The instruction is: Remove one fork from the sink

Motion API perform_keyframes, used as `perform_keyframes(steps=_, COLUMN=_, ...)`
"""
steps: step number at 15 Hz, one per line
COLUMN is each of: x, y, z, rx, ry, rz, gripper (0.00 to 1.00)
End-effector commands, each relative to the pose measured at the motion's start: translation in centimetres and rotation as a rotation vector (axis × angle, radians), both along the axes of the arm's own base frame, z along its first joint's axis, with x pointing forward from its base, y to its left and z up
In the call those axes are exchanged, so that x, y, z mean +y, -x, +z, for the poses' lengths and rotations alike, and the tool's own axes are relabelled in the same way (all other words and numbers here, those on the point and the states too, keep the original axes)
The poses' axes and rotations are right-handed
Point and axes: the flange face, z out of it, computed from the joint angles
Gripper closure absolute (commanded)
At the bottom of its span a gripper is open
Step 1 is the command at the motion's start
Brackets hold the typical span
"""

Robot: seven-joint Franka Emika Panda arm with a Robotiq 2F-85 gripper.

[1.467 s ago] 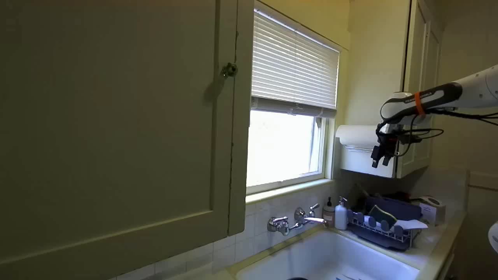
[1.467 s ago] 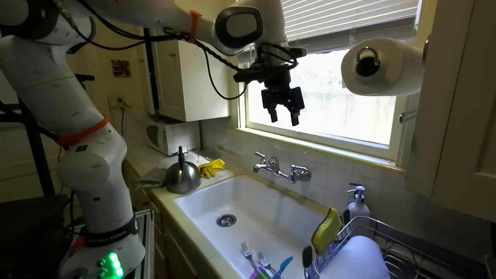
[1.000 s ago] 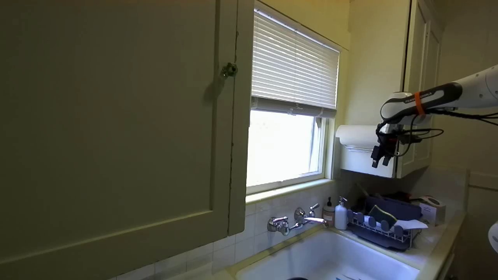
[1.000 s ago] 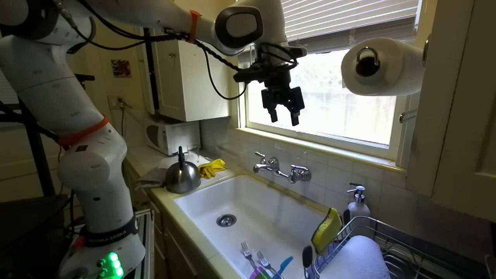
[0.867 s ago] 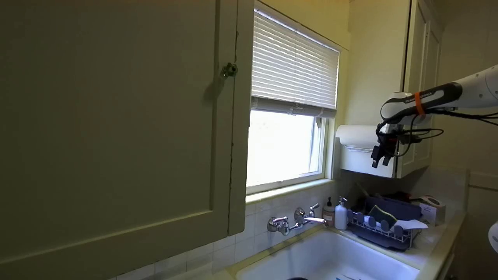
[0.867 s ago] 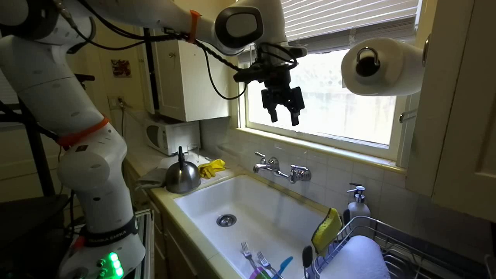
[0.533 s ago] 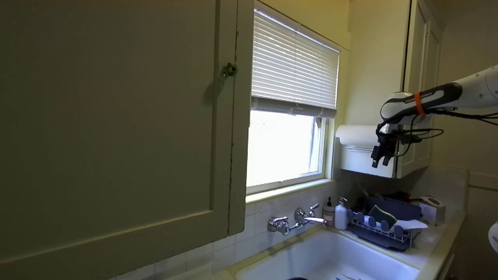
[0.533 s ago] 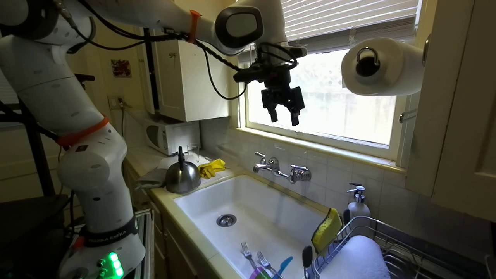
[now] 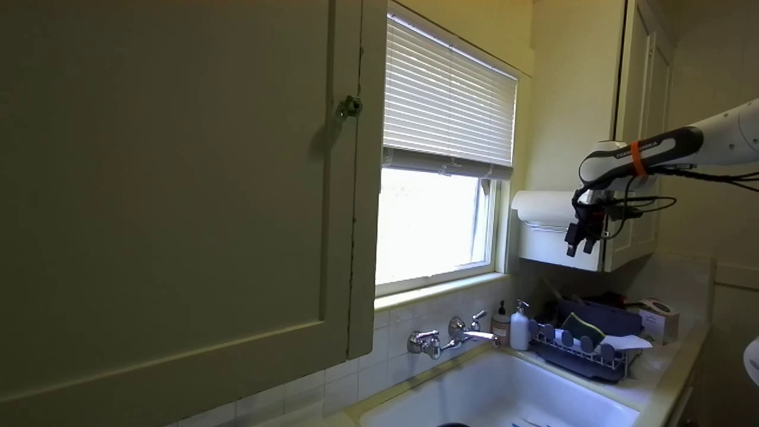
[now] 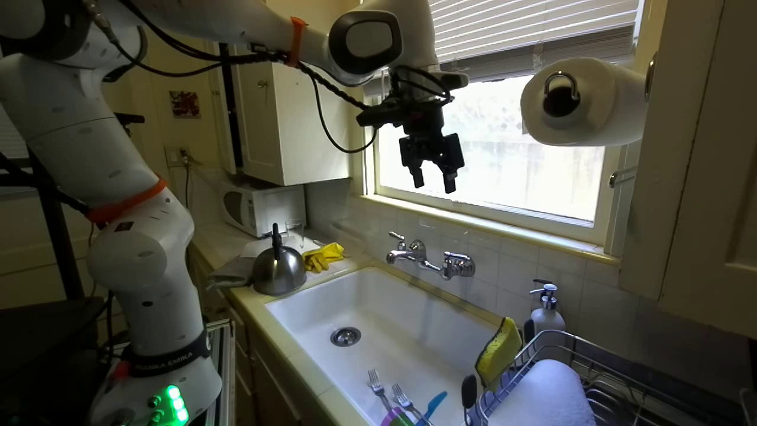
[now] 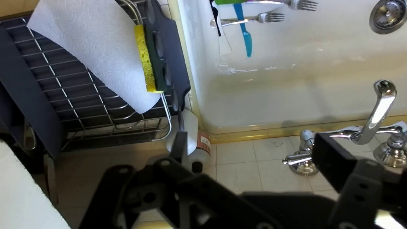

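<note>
Barely anything's moved this past second: fingers [image 10: 450, 180] spread wide, empty, well clear of the sink [image 10: 408, 331]. Two forks [image 11: 263, 17] still in there, so no progress yet imo.

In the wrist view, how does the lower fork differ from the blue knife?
The lower fork is shiny silver; the knife is blue. The fork ends in tines; the knife ends in a broad, rounded blade. The fork lies nearly side to side, while the knife runs nearly top to bottom. Both lie in the sink, crossing each other.
</note>
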Motion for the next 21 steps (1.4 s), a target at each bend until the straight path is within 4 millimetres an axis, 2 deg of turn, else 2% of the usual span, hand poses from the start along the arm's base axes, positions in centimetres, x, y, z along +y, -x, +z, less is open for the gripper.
perform_keyframes(steps=1, x=1.7, y=-0.1, z=-5.9, rx=0.178, ry=0.029, rz=-0.018, gripper=0.00)
perform_keyframes(steps=5, x=3.7, y=1.5, z=-14.3, rx=0.353, ry=0.053, rz=-0.012, gripper=0.00)
perform_keyframes(steps=9, x=4.4, y=4.6, z=-20.7, rx=0.516, ry=0.037, rz=0.075, gripper=0.00)
perform_keyframes(steps=10, x=4.2, y=5.0, z=-21.6, rx=0.569, ry=0.014, rz=0.059, gripper=0.00)
perform_keyframes(steps=11, x=4.6, y=3.8, z=-20.0, rx=0.504, ry=0.027, rz=0.047, gripper=0.00)
perform_keyframes(steps=12, x=4.5, y=4.3, z=-21.1, rx=0.533, ry=0.022, rz=0.049, gripper=0.00)
perform_keyframes(steps=14, x=4.4, y=4.6, z=-21.8, rx=0.551, ry=0.017, rz=0.048, gripper=0.00)
perform_keyframes(steps=15, x=4.7, y=5.5, z=-20.6, rx=0.488, ry=0.053, rz=0.154, gripper=0.00)
perform_keyframes(steps=17, x=4.4, y=6.2, z=-20.9, rx=0.453, ry=0.078, rz=0.251, gripper=0.00)
perform_keyframes(steps=18, x=4.3, y=6.4, z=-21.4, rx=0.427, ry=0.078, rz=0.297, gripper=0.00)
perform_keyframes(steps=21, x=4.0, y=7.6, z=-24.7, rx=0.405, ry=0.149, rz=0.374, gripper=0.00)
